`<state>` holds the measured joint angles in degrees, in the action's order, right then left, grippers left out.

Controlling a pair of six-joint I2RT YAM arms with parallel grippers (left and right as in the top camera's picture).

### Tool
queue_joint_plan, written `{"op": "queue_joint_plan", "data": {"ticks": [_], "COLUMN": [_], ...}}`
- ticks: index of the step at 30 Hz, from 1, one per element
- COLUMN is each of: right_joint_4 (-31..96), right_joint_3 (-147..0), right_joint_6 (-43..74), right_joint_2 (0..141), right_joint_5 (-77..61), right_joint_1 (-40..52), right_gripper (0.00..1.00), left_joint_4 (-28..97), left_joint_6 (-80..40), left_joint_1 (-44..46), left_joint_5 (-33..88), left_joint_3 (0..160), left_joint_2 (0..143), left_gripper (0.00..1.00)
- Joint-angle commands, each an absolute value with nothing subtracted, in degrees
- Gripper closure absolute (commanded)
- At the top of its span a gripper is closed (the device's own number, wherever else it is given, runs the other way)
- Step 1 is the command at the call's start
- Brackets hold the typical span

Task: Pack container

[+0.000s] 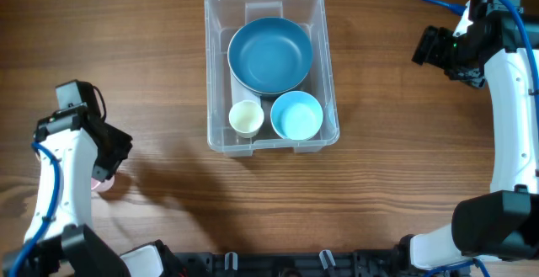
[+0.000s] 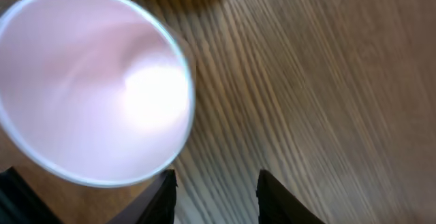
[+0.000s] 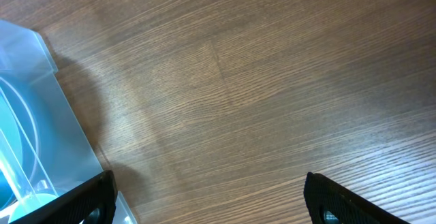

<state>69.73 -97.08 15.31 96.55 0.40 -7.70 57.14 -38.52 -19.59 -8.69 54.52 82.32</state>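
Looking down from overhead, one container point(image 1: 264, 1) sits on the wooden table point(image 1: 168, 66), at mid-width and toward the far edge. Inside it are three vessels: one large blue bowl point(image 1: 269, 54) filling the far part, one small cream cup point(image 1: 246, 118) in the near-left corner, and one light-blue cup point(image 1: 296, 114) just beside it in the near-right corner. The left arm point(image 1: 63, 155) reaches over the near-left part of the table, well apart from the container, and a sliver of one pink cup point(image 1: 102, 183) shows under its dark wrist. The right arm point(image 1: 509, 100) runs up the right side, its dark head turned toward the container but apart from it.

In the left wrist view, the pink cup point(image 2: 95, 81) is seen from above, empty, standing on the wood and filling the left half. The left gripper point(image 2: 216, 186) shows two dark fingertips with a narrow gap and only bare wood between them; the cup lies just left of them, perhaps brushing the nearer fingertip, though the blur hides this.

In the right wrist view, the right gripper point(image 3: 208, 186) is spread wide over bare table, holding nothing. One corner of the container point(image 3: 37, 108) enters at the left, close to the left fingertip.
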Motion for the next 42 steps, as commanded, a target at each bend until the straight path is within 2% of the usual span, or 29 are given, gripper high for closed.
{"op": "queue_joint_plan", "data": {"ticks": [1,8,14,18,29,31,35,38,42], "right_joint_4": [69.8,69.7,69.7,69.7,69.7,69.7,69.7,69.7,69.7], "right_joint_3": [-96.8,-96.8,-96.6,-96.6,-96.6,-96.6,-96.6,-96.6,-96.6], "right_joint_6": [15.0,15.0,15.0,15.0,15.0,15.0,15.0,15.0,15.0], "right_joint_2": [97.7,97.7,97.7,97.8,98.1,98.1,98.1,98.1,98.1], "right_joint_5": [-0.1,-0.1,-0.1,-0.1,-0.1,-0.1,-0.1,-0.1,-0.1], "right_joint_1": [-7.9,-7.9,-7.9,-7.9,-7.9,-7.9,-7.9,-7.9,-7.9], "right_gripper": [0.11,0.11,0.11,0.11,0.11,0.11,0.11,0.11,0.11], "left_joint_4": [55.8,55.4,60.2,61.8,57.8,57.4,56.9,57.7,64.1], "left_joint_6": [-39.2,-31.7,-31.7,-33.9,-33.9,-33.9,-33.6,-33.4,-33.4], "left_joint_1": [-20.1,-20.0,-20.0,-21.3,-23.6,-23.6,-23.5,-22.9,-16.7], "left_joint_5": [-8.0,-4.3,-4.4,-11.0,-9.8,-9.5,-9.5,-8.6,-7.7], "left_joint_3": [54.2,56.1,60.7,60.7,60.6,60.6,60.8,61.1,68.9], "left_joint_2": [85.2,84.4,75.5,74.5,94.2,96.2,95.8,93.6,85.0], "left_gripper": [0.6,0.66,0.6,0.6,0.58,0.65,0.96,0.96,0.96]}}
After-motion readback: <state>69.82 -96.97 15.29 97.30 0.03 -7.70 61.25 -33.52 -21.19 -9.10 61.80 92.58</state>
